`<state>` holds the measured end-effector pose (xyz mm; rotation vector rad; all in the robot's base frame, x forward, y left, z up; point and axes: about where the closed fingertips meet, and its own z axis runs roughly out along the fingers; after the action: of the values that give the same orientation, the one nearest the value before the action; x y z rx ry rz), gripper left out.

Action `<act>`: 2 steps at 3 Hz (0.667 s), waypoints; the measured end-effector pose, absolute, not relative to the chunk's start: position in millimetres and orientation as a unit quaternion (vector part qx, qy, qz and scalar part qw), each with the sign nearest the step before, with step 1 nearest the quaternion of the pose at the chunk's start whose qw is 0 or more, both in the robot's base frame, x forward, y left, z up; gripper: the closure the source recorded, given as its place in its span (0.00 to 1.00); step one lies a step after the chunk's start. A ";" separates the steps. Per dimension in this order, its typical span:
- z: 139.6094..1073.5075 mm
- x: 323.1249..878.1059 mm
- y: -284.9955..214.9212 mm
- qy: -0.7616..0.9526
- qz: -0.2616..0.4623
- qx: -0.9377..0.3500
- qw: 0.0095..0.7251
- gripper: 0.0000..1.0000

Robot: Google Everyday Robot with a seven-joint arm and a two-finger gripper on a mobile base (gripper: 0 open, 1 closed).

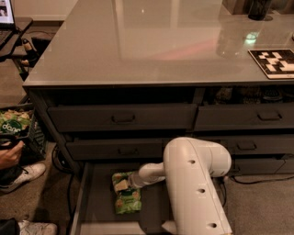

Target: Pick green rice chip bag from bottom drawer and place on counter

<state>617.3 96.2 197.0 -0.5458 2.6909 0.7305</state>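
The green rice chip bag [127, 193] lies flat on the floor of the open bottom drawer [96, 202], near its middle. My white arm reaches down into the drawer from the right. The gripper [133, 181] sits at the bag's upper right edge, touching or just over it. The arm's bulky white link covers the drawer's right side. The counter [151, 41] is the wide glossy grey top above the drawer cabinet.
A black-and-white patterned board [274, 62] lies on the counter's right side, with dark objects [258, 8] at the far right corner. A black crate of green bags [16, 124] stands left of the cabinet, beside a person's hand [10, 153] and shoe [25, 174]. Closed drawers with handles sit above.
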 end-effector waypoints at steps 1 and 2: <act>187.7 626.3 84.5 0.941 0.239 -0.184 0.152 0.19; 178.0 633.4 68.5 0.946 0.222 -0.182 0.153 0.20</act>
<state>633.4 68.5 178.0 -0.5216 2.7129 0.6371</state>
